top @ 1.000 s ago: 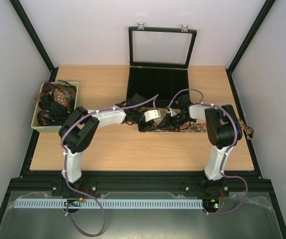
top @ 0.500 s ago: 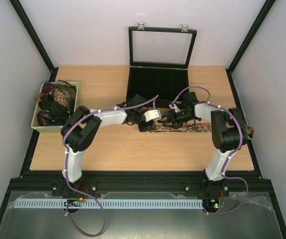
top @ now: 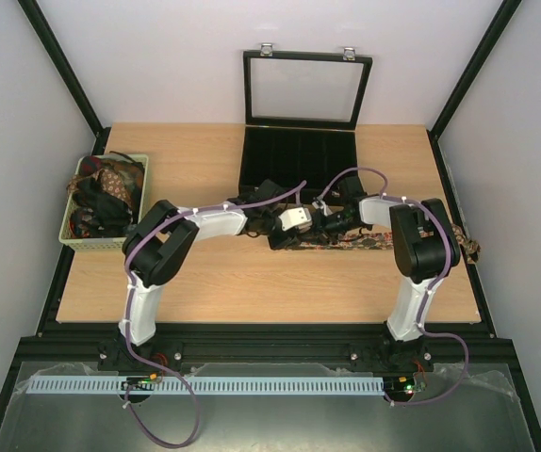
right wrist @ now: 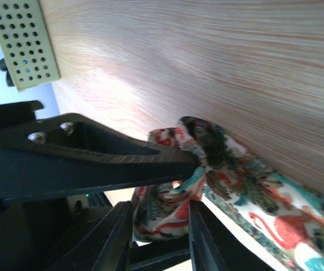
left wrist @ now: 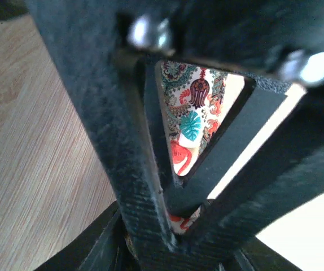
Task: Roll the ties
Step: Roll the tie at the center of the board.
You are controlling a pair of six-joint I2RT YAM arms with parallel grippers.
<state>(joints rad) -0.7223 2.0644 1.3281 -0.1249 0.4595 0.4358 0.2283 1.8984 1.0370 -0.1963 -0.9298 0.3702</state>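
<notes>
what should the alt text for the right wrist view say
A tie printed with flamingos and paisley lies on a wooden table, its end bunched into a roll among black gripper fingers: two flank it from below, another reaches in from the left. A green perforated basket corner shows top left.

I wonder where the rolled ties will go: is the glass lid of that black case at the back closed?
No, the lid stands upright, leaving the case open.
</notes>
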